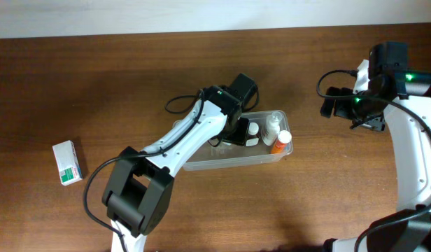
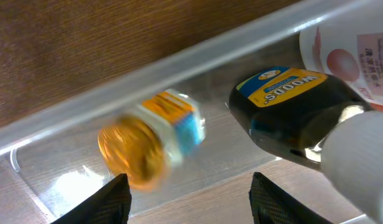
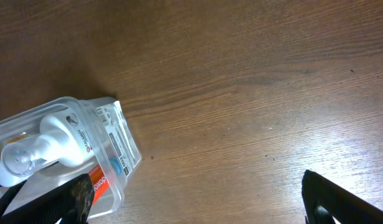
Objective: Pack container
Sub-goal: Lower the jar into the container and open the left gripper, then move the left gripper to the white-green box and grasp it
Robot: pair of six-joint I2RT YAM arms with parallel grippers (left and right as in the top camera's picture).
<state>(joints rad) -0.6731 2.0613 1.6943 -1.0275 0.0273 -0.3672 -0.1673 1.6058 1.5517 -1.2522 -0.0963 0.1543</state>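
Observation:
The clear plastic container (image 1: 222,162) lies at the table's middle. My left gripper (image 1: 235,134) is open and empty, low over the inside of the container (image 2: 179,62). In the left wrist view a small blurred bottle with a gold cap (image 2: 148,140) lies on its side just ahead of the fingers (image 2: 191,208), next to a dark "Woods" bottle (image 2: 291,118) and a white bottle with a pink label (image 2: 356,50). From overhead a white bottle (image 1: 273,126) and a white-capped orange bottle (image 1: 282,140) fill the right end. My right gripper (image 1: 333,103) is open and empty, right of the container.
A small white-and-green box (image 1: 67,162) lies on the table at far left. In the right wrist view the container's right end (image 3: 92,107) with the white bottle (image 3: 55,140) sits at lower left, with bare wood between my right gripper's fingers (image 3: 198,211).

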